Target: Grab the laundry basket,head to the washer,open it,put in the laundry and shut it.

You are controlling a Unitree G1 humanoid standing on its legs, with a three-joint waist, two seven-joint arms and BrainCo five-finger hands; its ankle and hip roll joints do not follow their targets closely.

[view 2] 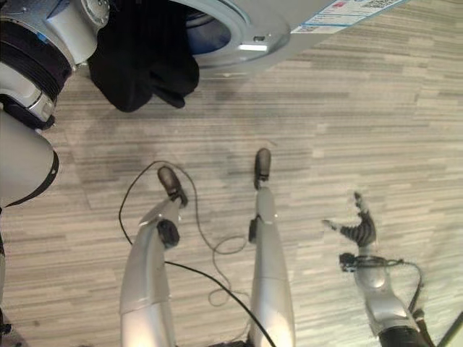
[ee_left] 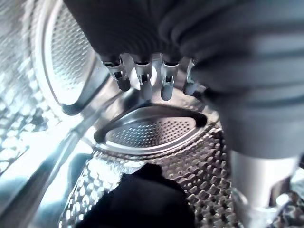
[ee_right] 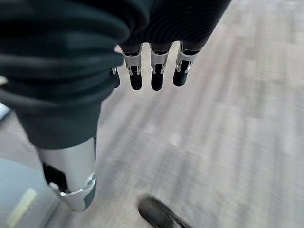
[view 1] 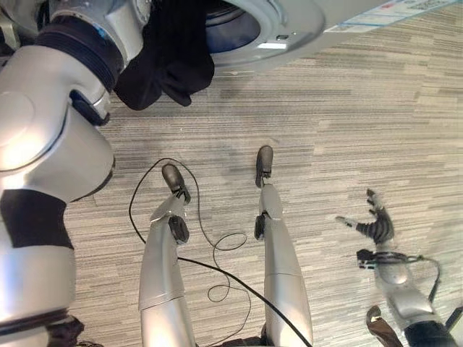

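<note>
Reaching into the washer (view 1: 289,29), the left arm has its hand (ee_left: 142,76) inside the drum (ee_left: 156,130). From its wrist the fingers look straight and relaxed, curled round nothing, with the perforated steel wall beyond them. A dark garment (ee_left: 142,199) lies on the drum's wall past the fingertips, apart from them as far as I can tell. From above, more dark cloth (view 1: 170,61) hangs over the lip of the door opening, bunched beside the left forearm and drooping toward the floor (view 1: 347,130).

The right hand (view 1: 376,228) hangs low at the robot's right side, well apart from the washer, fingers spread and holding nothing.

I'd judge the loading step is partly done: one piece is in, while the cloth at the rim looks only half inside.

That cloth is soft and light, with no stiffness to push against. It will fold and slump wherever it is let go, and it could slide back out over the smooth rim. I would take it by a bunched fold near the lip, fingers and thumb closed round a good handful, not by a loose edge. Then carry it deep into the drum before letting go, so that nothing trails in the door seal.
</note>
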